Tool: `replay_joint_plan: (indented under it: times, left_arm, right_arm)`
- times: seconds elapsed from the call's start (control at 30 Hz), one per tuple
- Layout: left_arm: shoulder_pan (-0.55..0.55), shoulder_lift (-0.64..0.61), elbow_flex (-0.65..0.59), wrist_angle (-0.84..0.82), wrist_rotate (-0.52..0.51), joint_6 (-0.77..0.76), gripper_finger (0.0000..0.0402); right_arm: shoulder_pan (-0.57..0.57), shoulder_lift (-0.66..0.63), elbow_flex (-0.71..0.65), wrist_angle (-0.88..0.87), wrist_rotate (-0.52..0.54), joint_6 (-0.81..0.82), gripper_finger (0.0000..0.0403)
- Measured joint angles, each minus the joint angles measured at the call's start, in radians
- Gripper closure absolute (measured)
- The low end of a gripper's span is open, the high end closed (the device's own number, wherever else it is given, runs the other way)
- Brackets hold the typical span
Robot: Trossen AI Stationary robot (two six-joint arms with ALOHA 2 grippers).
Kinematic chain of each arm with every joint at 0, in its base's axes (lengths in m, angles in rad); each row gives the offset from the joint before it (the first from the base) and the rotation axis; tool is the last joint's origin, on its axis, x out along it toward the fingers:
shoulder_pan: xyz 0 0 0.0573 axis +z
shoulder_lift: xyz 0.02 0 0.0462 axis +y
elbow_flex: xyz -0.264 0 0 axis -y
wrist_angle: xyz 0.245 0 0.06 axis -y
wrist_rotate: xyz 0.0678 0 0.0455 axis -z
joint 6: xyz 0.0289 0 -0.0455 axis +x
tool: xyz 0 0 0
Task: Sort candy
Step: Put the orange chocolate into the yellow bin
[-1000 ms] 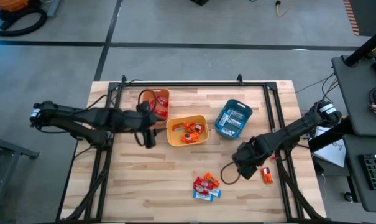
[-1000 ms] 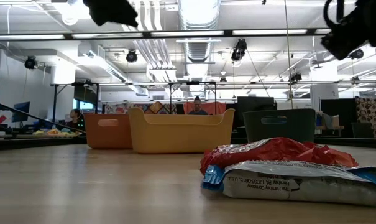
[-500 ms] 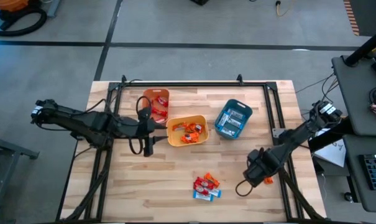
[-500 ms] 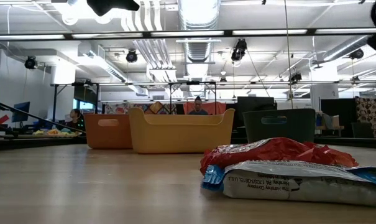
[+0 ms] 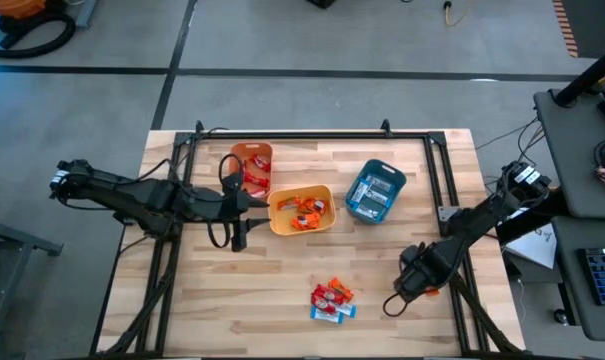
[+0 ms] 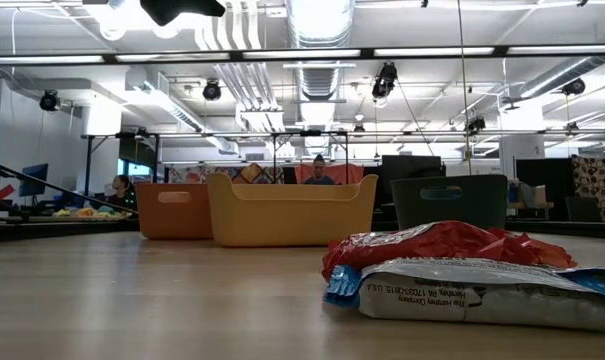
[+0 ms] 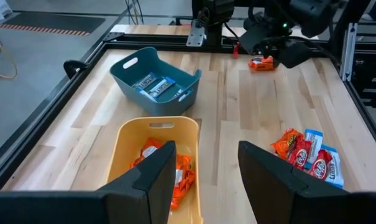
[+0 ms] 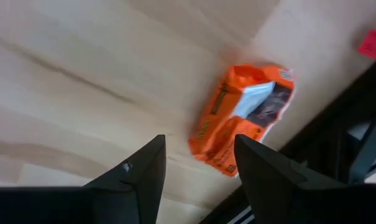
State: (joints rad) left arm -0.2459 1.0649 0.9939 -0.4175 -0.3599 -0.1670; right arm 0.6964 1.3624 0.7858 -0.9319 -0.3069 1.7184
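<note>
Candy lies in a small pile [image 5: 332,299] of red, orange and blue-and-white pieces on the near part of the table; the low view shows this candy pile [image 6: 462,275] close up. One orange packet [image 8: 240,118] lies flat alone near the table's right edge. My right gripper [image 8: 197,168] is open above the table just short of it, seen from above as the right gripper [image 5: 416,278] beside the packet [image 5: 432,290]. My left gripper [image 7: 206,171] is open and hovers at the left end of the yellow bin [image 5: 302,209].
Three bins stand in a row across the table's far half: an orange bin [image 5: 250,168] with red sweets, the yellow bin [image 7: 156,162] with orange packets, and a teal bin [image 5: 375,192] with blue-and-white bars. A black frame rail [image 5: 452,215] runs beside the lone packet.
My right gripper has moved toward the table's near right corner, ending over the lone orange packet, and has left the low view's top right corner. My left gripper shifted slightly toward the yellow bin, then stayed still. The candy has not moved.
</note>
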Motion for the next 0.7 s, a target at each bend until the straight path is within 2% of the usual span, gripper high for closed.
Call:
replay_joint_plan:
  times: [0.4,0.7]
  left_arm:
    - [0.000,0.000,0.000,0.003,0.000,0.000,0.0244]
    - [0.000,0.000,0.000,0.003,0.000,0.000,0.0244]
  right_arm:
    - [0.000,0.000,-0.048,0.008,0.010,0.018,0.0282]
    - [-0.001,0.000,-0.118,0.117,0.018,0.018,0.0289]
